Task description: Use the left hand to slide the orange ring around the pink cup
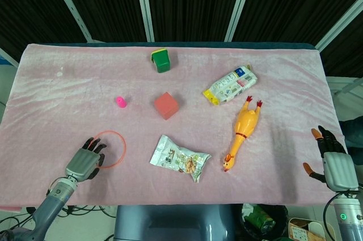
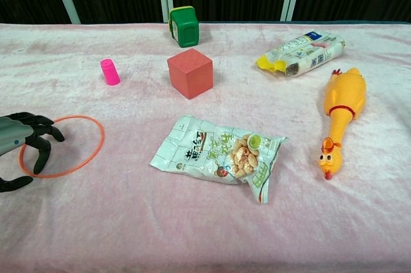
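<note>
The thin orange ring (image 1: 125, 149) lies flat on the pink cloth near the front left. A small pink cup (image 1: 121, 102) stands upright a short way behind it, outside the ring. My left hand (image 1: 84, 161) sits over the ring's left side, fingers apart and curved, the dark fingertips (image 2: 40, 151) reaching down inside the ring (image 2: 103, 139). It grips nothing, and whether it touches the ring is unclear. In the chest view the cup (image 2: 110, 72) stands well beyond the ring. My right hand (image 1: 332, 163) hangs by the table's right edge, fingers spread and empty.
A red cube (image 1: 166, 105) sits right of the cup, with a green container (image 1: 161, 60) behind it. A snack bag (image 1: 179, 158) lies right of the ring. Further right are a rubber chicken (image 1: 243, 132) and a white packet (image 1: 229, 86).
</note>
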Motion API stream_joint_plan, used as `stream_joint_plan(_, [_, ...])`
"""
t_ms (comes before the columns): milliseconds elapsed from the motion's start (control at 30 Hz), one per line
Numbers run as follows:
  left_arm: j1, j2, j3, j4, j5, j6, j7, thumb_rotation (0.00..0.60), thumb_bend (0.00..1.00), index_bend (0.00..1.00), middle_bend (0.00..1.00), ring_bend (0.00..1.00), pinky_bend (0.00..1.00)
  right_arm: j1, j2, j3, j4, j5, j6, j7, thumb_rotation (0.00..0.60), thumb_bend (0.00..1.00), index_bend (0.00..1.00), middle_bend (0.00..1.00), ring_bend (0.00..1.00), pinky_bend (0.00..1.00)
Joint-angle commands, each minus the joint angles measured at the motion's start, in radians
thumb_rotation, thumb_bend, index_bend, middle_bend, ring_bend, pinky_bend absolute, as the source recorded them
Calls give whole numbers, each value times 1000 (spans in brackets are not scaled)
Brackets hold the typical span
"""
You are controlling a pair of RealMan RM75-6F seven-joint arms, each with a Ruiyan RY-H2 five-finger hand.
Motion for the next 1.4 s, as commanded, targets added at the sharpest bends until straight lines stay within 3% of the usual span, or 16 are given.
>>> stream_joint_plan(33, [-1, 1, -1, 0, -2, -1, 0, 600, 396, 552, 169, 0, 0, 0, 0, -1, -1, -2, 0, -2, 600, 173, 0, 0, 0, 185])
stream_joint_plan(800, [-4, -1, 0, 11, -25, -16, 7, 600, 404, 500, 166, 0, 0, 1, -2, 3, -2, 1, -5, -6, 600, 172, 0, 0, 0, 185])
stream_joint_plan(1400, [-2, -4, -3, 15, -26, -6, 4, 600, 430, 585, 208, 0, 0, 1, -1, 4, 0, -3, -4, 2, 600, 173, 0, 0, 0, 185])
